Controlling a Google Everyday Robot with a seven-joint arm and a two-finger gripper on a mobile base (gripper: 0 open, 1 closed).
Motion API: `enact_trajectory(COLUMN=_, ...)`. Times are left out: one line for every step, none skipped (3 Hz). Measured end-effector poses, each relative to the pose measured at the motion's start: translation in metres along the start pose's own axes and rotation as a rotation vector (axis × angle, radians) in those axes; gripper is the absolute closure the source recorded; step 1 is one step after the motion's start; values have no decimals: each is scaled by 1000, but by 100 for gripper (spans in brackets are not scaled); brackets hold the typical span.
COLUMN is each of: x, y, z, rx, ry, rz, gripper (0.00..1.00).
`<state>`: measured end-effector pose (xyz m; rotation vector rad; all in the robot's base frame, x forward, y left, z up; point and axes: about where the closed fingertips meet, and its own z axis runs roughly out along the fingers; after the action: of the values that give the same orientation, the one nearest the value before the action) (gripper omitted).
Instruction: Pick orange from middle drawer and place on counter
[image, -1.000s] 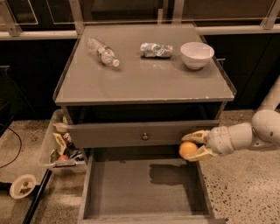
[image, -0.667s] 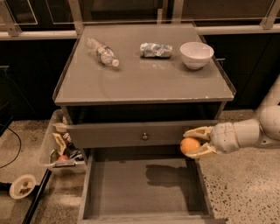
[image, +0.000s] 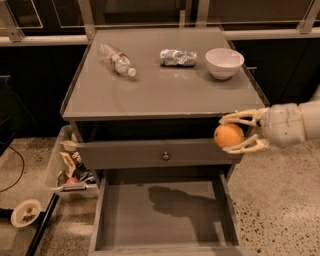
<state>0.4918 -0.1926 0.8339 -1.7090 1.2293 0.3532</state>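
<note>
1. The gripper (image: 224, 134) reaches in from the right, just in front of the tabletop's front right corner and in front of the right end of the closed drawer front (image: 150, 154).
2. Its jaws pinch the orange (image: 229, 136), with one pale finger curved over the top of the fruit and the other under it.
3. The orange hangs in the air, clear of every surface. It is about level with the tabletop's front edge and above the right side of the middle drawer (image: 125, 220).
4. The middle drawer is pulled out wide. Its flat grey floor carries only a dark shadow right of centre.
5. The closed drawer front above it has a small round metal knob (image: 165, 156) at its middle.
6. The tabletop (image: 150, 95) is glossy grey with a thin raised rim.
7. A clear plastic bottle (image: 116, 59) lies on its side near the back left corner, its white cap pointing toward the centre. Its label is too blurred to read.
8. A crumpled silvery packet (image: 178, 57) lies near the middle of the back edge. Its print cannot be read.
9. A white bowl (image: 224, 62) stands upright near the back right corner, well apart from the gripper.
10. Left of the cabinet, a clear bin (image: 56, 160) on the speckled floor holds mixed clutter, and no writing on it is legible.
11. A small round dish (image: 26, 212) sits on the floor, further toward the left.
</note>
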Motion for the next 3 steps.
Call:
enact_trajectory(x=-50, y=-47, z=-27, rx=16, ry=13, rz=-93, gripper=100)
enact_trajectory(x=-57, y=-59, z=-33, rx=35, ry=12, rz=-113, gripper=100)
enact_trajectory(x=-57, y=-58, z=-32, rx=33, ry=11, rz=-113, gripper=100)
